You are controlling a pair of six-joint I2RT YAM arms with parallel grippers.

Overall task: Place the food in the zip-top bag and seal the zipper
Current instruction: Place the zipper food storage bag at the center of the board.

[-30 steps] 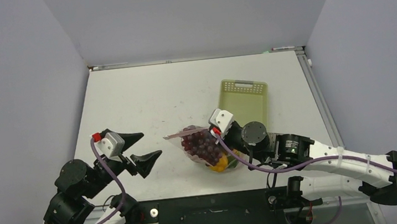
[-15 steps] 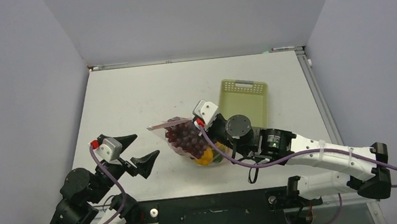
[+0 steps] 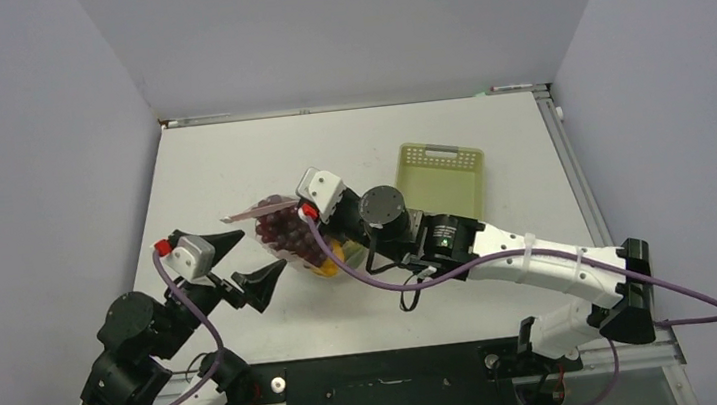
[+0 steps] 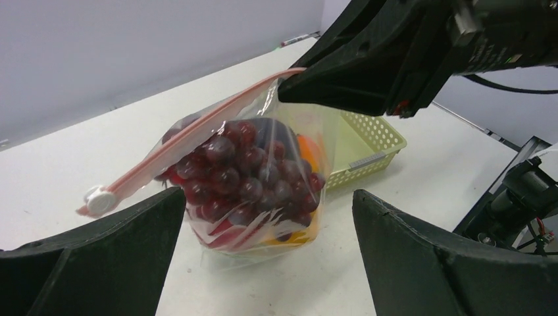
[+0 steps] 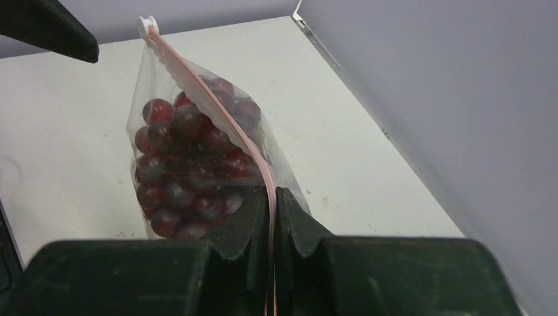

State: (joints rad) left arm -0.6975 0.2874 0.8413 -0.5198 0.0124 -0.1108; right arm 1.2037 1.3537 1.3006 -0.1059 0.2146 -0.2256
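Note:
The zip-top bag (image 3: 288, 238) is full of food: dark red grapes (image 4: 243, 181) on top and yellow and orange pieces (image 4: 299, 232) at the bottom. Its bottom seems to rest on the table. My right gripper (image 5: 272, 197) is shut on the zipper (image 5: 197, 82) at its right end and holds the mouth up. The pink strip slopes down to a white slider (image 4: 99, 199) at the far end. My left gripper (image 4: 268, 197) stands open just in front of the bag, one finger on each side, touching nothing. From above, it (image 3: 252, 259) sits left of the bag.
The pale yellow-green mesh basket (image 3: 443, 179) lies behind and to the right of the bag and shows nothing inside. The right arm (image 3: 501, 253) stretches across the table's middle. Grey walls (image 3: 47, 145) close in three sides.
My right gripper has carried the bag to the left and a little farther back, up to my left gripper. The left gripper stays in place and its jaws have spread a bit wider.

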